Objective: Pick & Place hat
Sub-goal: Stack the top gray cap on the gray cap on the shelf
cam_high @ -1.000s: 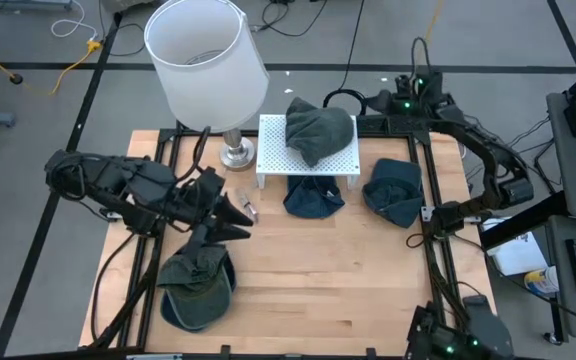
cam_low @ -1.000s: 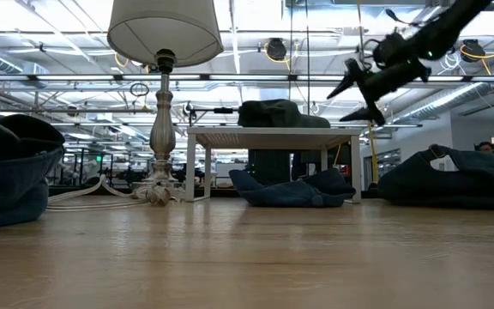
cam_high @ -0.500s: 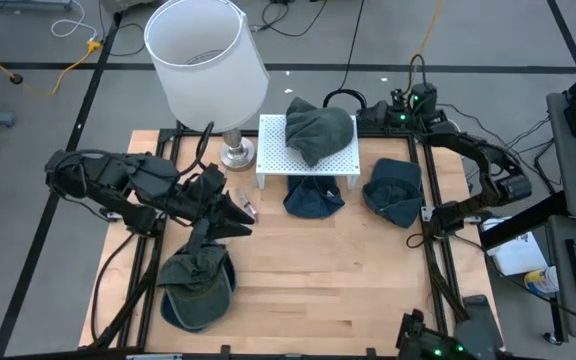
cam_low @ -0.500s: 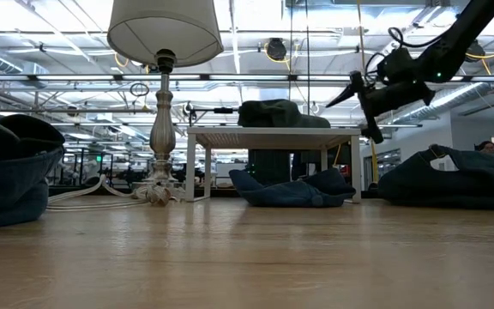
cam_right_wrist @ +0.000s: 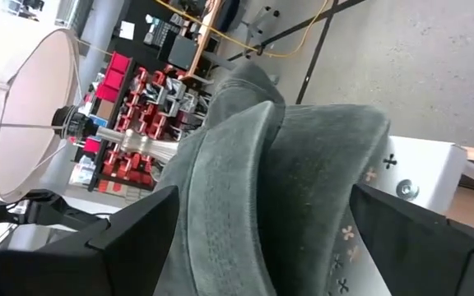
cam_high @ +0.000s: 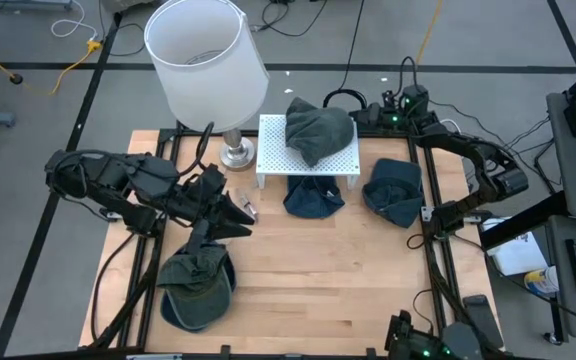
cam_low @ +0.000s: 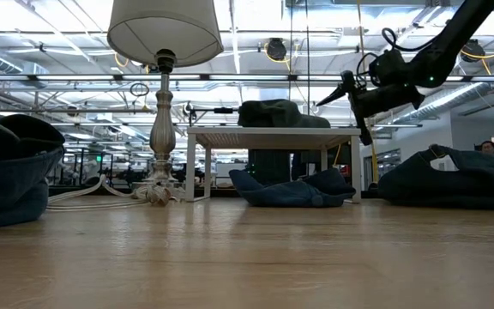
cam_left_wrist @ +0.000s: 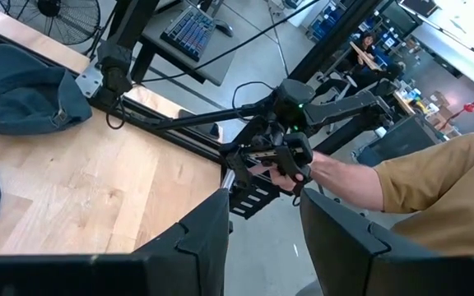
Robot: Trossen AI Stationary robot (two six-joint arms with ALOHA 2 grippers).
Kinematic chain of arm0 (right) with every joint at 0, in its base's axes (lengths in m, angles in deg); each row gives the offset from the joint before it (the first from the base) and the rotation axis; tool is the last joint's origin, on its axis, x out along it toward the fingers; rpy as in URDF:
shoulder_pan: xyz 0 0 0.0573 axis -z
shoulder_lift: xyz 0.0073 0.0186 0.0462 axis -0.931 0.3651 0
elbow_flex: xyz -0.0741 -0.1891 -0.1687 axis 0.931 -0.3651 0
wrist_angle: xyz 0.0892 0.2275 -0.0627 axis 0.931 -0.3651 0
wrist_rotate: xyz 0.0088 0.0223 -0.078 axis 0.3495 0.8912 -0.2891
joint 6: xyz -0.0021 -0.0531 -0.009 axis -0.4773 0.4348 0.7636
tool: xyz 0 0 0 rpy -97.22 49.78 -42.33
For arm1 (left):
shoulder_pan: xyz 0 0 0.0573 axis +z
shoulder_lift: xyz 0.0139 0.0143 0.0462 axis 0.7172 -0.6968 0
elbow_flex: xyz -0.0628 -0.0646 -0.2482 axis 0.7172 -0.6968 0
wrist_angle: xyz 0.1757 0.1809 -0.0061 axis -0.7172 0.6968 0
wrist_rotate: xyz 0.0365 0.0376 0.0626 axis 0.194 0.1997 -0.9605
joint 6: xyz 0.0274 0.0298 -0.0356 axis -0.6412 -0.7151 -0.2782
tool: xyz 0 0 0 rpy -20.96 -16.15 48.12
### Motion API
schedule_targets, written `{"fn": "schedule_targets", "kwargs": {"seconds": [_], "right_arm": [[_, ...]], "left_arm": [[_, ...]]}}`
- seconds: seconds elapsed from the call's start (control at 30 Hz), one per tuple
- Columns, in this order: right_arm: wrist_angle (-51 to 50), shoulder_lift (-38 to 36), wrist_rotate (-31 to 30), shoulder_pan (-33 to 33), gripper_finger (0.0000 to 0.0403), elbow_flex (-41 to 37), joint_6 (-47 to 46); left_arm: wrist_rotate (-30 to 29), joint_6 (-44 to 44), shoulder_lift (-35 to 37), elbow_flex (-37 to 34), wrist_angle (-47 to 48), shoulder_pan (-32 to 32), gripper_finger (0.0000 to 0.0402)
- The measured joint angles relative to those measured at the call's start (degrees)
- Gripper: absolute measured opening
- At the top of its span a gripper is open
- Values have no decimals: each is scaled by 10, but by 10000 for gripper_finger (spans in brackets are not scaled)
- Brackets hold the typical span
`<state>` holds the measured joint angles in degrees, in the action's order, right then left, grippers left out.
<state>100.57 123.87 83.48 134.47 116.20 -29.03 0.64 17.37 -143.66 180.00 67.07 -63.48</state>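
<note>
So the grey-green hat sits slumped on top of the little white perforated stand at the back of the table, right next to the lamp. From above, its longer side runs diagonally, from just past the back edge of the stand toward the front edge, stopping short of it. In the right wrist view the hat fills the middle of the picture, crown bulging toward the camera.

The right gripper hangs in the air just off the back right corner of the stand, aimed at the hat. Its jaws are spread wide with nothing between them, and they aren't touching the hat.

The left gripper is up over the left half of the table, above a dark olive cap near the front. Jaws partly apart, holding nothing.

Two more blue hats lie around: one tucked under the stand's front, another on the right side of the table. A person's hand shows past the table edge in the left wrist view, gripping some dark handle rig.
</note>
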Motion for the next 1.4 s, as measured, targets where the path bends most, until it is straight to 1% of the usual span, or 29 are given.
{"fn": "schedule_targets", "kwargs": {"seconds": [0.2, 0.4, 0.53, 0.67, 0.77, 0.83, 0.93, 1.03, 1.17, 1.2, 1.23, 1.3, 1.4], "right_arm": [[-20, 1, 0, 0, 350, 0, 17], [-19, 2, 2, -12, 350, 0, 30], [-18, 17, 6, -25, 350, 0, 32], [16, 37, 32, -38, 350, 0, 31], [20, 38, 27, -41, 340, 0, 30], [19, 38, 13, -43, 320, 0, 28], [16, 38, 1, -43, 264, 0, 26], [15, 38, 3, -45, 179, 0, 22], [18, 37, 10, -45, 41, 0, 2], [21, 37, 14, -45, 25, 1, 5], [24, 35, 14, -45, 22, 2, 4], [28, 35, 18, -45, 23, 2, -9], [58, 34, 40, -45, 22, 1, -40]], "left_arm": [[0, 1, 0, 0, 0, 0, 154], [0, 1, 0, 0, 0, 0, 154], [0, 1, 0, 0, 0, 0, 154], [0, 1, 0, 0, -1, 0, 154], [0, 1, 0, 0, -1, 0, 154], [0, 1, 0, 0, -1, 0, 154], [0, 1, 0, 0, -1, 0, 154], [0, 1, 0, 0, 0, 0, 154], [0, 1, 0, 0, 0, 0, 154], [0, 1, 0, 0, 0, 0, 154], [0, 1, 0, 0, 1, 0, 154], [0, 1, 0, 0, 1, 0, 154], [0, 1, 0, 0, 2, -2, 154]]}}
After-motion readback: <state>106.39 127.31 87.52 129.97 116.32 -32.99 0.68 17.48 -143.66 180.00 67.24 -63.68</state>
